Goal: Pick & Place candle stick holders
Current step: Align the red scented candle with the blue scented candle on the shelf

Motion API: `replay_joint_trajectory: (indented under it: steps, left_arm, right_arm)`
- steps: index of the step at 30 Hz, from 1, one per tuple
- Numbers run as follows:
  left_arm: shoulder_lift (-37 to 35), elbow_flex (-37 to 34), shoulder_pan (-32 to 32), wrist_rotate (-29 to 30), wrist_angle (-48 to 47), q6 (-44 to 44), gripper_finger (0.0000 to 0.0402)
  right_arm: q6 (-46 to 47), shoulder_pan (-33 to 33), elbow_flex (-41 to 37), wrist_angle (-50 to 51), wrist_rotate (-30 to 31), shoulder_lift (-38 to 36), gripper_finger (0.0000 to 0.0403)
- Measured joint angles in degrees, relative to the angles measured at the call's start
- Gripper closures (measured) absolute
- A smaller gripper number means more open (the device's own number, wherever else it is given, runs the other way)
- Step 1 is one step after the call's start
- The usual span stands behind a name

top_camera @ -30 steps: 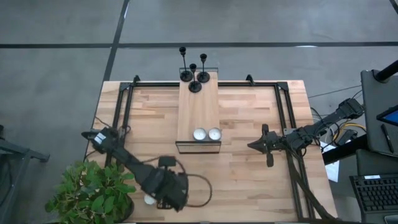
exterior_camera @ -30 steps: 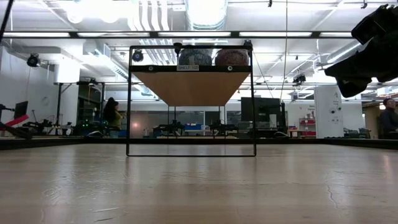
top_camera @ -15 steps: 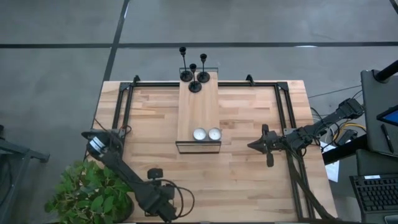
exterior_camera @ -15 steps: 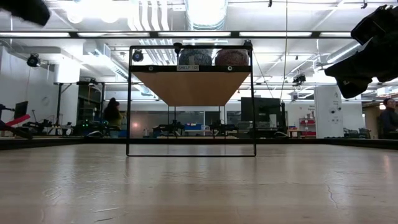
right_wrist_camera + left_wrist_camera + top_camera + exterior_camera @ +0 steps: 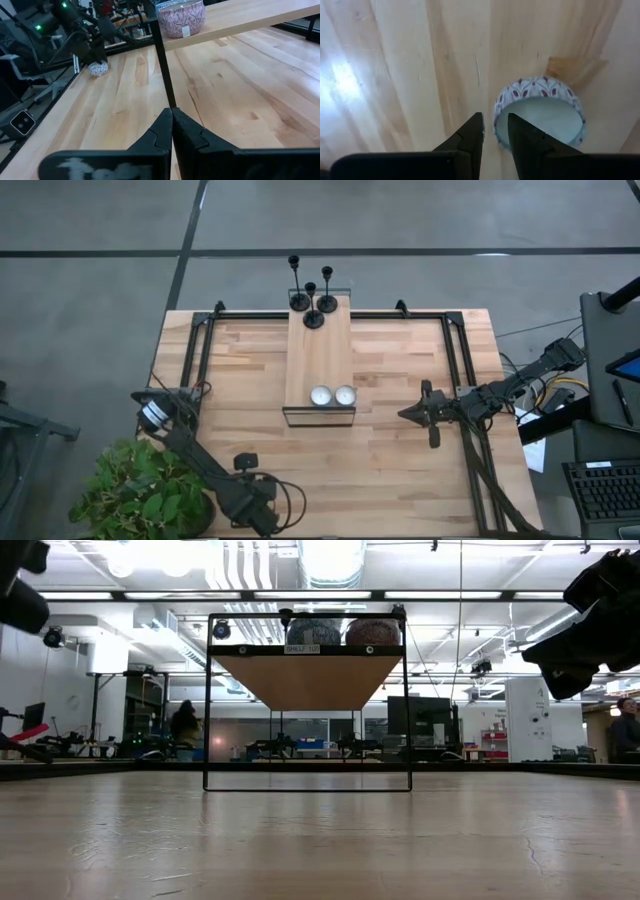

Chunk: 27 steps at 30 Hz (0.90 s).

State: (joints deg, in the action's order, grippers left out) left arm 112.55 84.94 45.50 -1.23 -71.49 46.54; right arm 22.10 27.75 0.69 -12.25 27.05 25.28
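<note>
Three black candle stick holders (image 5: 313,318) stand on their round bases at the far end of a raised wooden shelf (image 5: 320,355). Two white tealights (image 5: 320,395) sit at its near end. My left gripper (image 5: 494,122) is low at the table's near left, pointing down over a small patterned tealight tin (image 5: 538,115) that rests on the table. Its fingers are a narrow gap apart, astride the tin's rim. It also shows in the right wrist view (image 5: 96,50), above the tin (image 5: 98,69). My right gripper (image 5: 403,414) is shut and empty at the table's right. My left gripper has one finger (image 5: 476,131) outside the tin's wall (image 5: 498,127) and the other over its inside, coming from above. I cannot tell whether either finger touches the tin. The tin sits flat on the table.
A potted plant (image 5: 145,490) stands off the near left corner, close to my left arm. Black frame rails (image 5: 195,360) run along the table's left and right sides. The shelf's thin black frame (image 5: 307,788) stands mid-table. A person (image 5: 185,730) is far off in the room.
My left gripper has gone toward the table's near edge and down onto the patterned tin, which now lies hidden under it in the high view. The tin has stayed where it was. My right arm has kept still.
</note>
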Motion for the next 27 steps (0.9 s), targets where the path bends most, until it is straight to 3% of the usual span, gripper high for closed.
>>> replay_joint_trajectory:
  steps: [15,23,27]
  left_arm:
    - [-0.1,-1.7,0.0,-0.8,3.0,-0.4,0.0317]
    - [-0.1,-1.7,-0.3,-0.8,3.0,-0.4,0.0391]
    - [-0.1,-1.7,-0.7,-0.1,3.2,-0.3,0.0398]
  right_arm:
    - [0.0,0.0,0.0,0.0,0.0,0.0,0.0394]
    - [0.0,0.0,-0.1,0.0,0.0,0.0,0.0394]
    - [0.0,0.0,-0.1,0.0,0.0,0.0,0.0394]
